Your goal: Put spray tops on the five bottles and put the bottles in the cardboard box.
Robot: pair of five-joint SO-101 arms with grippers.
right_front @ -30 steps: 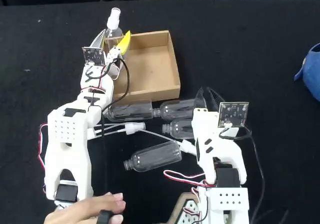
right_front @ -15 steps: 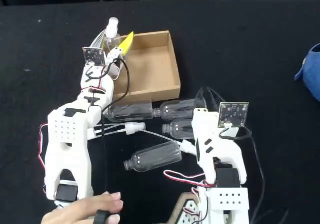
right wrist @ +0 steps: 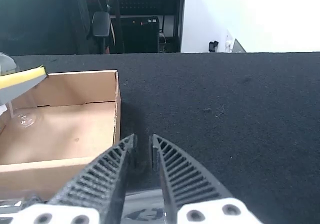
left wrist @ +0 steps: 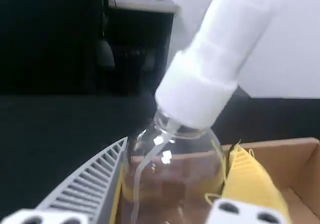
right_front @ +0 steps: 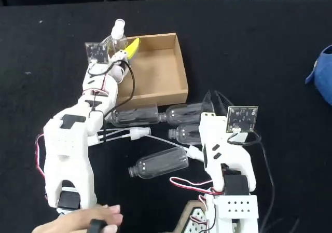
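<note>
— What is the left gripper [right_front: 120,45] doing?
— It has loosened around a clear plastic bottle [left wrist: 175,169] with rounded shoulders, which sits between a grey ribbed finger [left wrist: 85,184] and a yellow one [left wrist: 250,179]. A smooth white spray top [left wrist: 215,69] sits on the neck, leaning to one side, and a thin dip tube runs down inside.
— Where is that next to the cardboard box [right_front: 182,67]?
— At the box's far left corner. In the right wrist view the glassy base [right wrist: 22,118] hangs low inside, close to the matt brown wall. Whether it touches the floor I cannot tell.
— What is the box like?
— Shallow and roughly square, plain brown board with an open top.
— And the right gripper [right wrist: 142,140]?
— Its black ribbed fingers [right wrist: 100,179] are barely apart, with just a narrow slit and nothing in it. It hangs near the box's front wall, over the bottles lying there.
— Which bottles are those?
— Four clear cylinders lie on their sides on the black cloth [right_front: 259,62], all with bare necks. The left bottle [right_front: 135,116] is just in front of the box and the middle bottle [right_front: 184,111] is beside it. The lower bottle [right_front: 189,133] is close under that one, and the slanted bottle [right_front: 161,163] lies nearer the arms.
— Are there any loose tops?
— Two white ones trailing long thin tubes. One loose top [right_front: 137,133] is below the left bottle, and the other loose top [right_front: 194,152] is by the slanted bottle's base
</note>
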